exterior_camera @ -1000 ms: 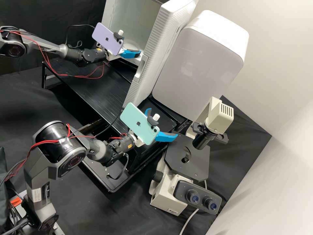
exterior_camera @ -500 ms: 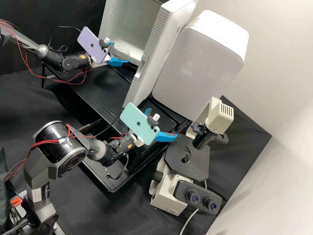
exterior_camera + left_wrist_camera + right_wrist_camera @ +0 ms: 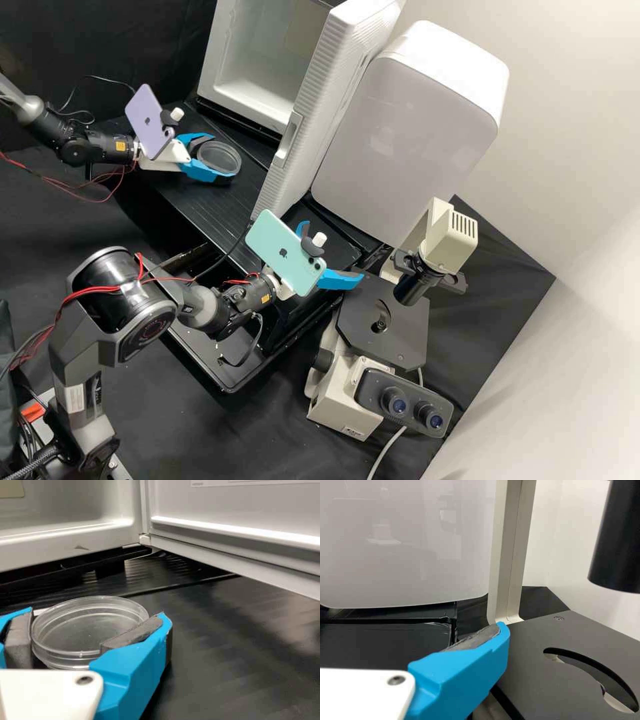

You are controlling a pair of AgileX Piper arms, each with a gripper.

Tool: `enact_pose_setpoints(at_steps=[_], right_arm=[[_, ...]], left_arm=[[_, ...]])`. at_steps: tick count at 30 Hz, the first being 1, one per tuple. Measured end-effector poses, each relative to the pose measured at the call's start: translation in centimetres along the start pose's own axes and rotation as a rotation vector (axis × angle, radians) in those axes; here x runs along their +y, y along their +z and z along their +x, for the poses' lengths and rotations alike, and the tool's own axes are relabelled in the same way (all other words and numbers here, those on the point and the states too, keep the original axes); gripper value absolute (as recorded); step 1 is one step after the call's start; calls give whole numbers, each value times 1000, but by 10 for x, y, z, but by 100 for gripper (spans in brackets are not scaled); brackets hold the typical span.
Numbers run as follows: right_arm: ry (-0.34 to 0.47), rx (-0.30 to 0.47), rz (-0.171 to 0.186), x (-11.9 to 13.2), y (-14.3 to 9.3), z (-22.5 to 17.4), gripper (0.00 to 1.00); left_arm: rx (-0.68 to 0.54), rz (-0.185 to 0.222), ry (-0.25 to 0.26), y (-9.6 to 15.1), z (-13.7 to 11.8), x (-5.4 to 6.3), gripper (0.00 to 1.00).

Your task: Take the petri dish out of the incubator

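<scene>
One petri dish was gripped by the left tool just outside the incubator; removal was judged done, placement on the tabletop remaining.

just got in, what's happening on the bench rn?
The left gripper is shut on the petri dish, which is already out of the incubator and low over the black shelf in front of the open chamber. I can't tell whether it touches down. The right gripper sits by the microscope stage, with nothing seen in it.
</scene>
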Motion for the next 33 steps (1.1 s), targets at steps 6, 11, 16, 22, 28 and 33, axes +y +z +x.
enact_pose_setpoints(at_steps=[6,11,16,22,28,33], right_arm=[[0,0,0,0,0,0,100],[0,0,0,0,0,0,100],[0,0,0,0,0,0,100],[0,0,0,0,0,0,100],[0,0,0,0,0,0,100],[0,0,0,0,0,0,100]], left_arm=[[-47,-19,0,-1,-36,-9,0],[-76,-17,6,-5,-61,-19,0],[-93,-54,16,-8,-74,-27,0],[-104,-67,24,-9,-78,-31,0],[-105,-68,29,-9,-77,-33,0],[-107,-68,38,-9,-75,-34,0]])
